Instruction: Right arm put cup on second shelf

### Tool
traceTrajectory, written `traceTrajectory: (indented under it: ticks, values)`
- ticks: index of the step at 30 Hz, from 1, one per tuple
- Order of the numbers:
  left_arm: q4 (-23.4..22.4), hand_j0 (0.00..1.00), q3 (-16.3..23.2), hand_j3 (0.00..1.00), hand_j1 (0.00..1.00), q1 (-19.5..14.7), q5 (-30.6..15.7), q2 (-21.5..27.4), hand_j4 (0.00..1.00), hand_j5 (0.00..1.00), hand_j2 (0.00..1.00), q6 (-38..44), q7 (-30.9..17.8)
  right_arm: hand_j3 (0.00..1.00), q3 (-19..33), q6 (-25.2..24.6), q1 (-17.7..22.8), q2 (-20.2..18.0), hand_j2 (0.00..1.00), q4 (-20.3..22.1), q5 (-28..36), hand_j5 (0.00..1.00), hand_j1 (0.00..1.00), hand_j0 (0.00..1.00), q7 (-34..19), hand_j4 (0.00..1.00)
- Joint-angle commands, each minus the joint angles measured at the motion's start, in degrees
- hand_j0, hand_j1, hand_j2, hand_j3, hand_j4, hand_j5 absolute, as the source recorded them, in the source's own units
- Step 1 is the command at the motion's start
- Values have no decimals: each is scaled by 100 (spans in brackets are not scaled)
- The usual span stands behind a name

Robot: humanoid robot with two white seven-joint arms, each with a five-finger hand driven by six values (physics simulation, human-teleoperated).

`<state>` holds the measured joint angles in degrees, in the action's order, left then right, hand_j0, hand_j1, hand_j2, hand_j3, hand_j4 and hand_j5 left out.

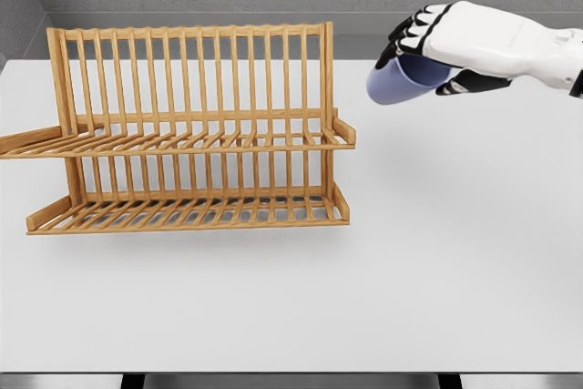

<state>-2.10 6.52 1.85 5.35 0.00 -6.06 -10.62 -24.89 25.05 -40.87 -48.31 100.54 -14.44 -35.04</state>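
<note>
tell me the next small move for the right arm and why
Probably carry the cup leftward toward the upper shelf: the right robot hand holds it in the air, tipped sideways, right of the wooden rack and not yet over it.

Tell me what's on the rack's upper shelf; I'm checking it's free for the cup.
Nothing lies on the upper shelf of the wooden rack; its slats show bare. The cup is in the right hand, off to the side.

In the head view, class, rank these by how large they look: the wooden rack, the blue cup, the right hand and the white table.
1. White table
2. Wooden rack
3. Right hand, though it wraps the cup, so this is unsure
4. Blue cup, partly hidden by the fingers
</note>
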Motion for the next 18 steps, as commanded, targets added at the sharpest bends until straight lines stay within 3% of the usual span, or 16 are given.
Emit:
traceTrajectory:
  ticks: [1,18]
  values:
    - [-1,100,-1,100,100,0,1,0,100,100,100,-1,-1,72,-7,52,0,77,72,0,20,72,72,72,4,72]
    - [-1,100,-1,100,100,0,10,0,100,100,100,-1,-1,72,-666,343,-413,639,72,0,29,72,72,72,4,72]
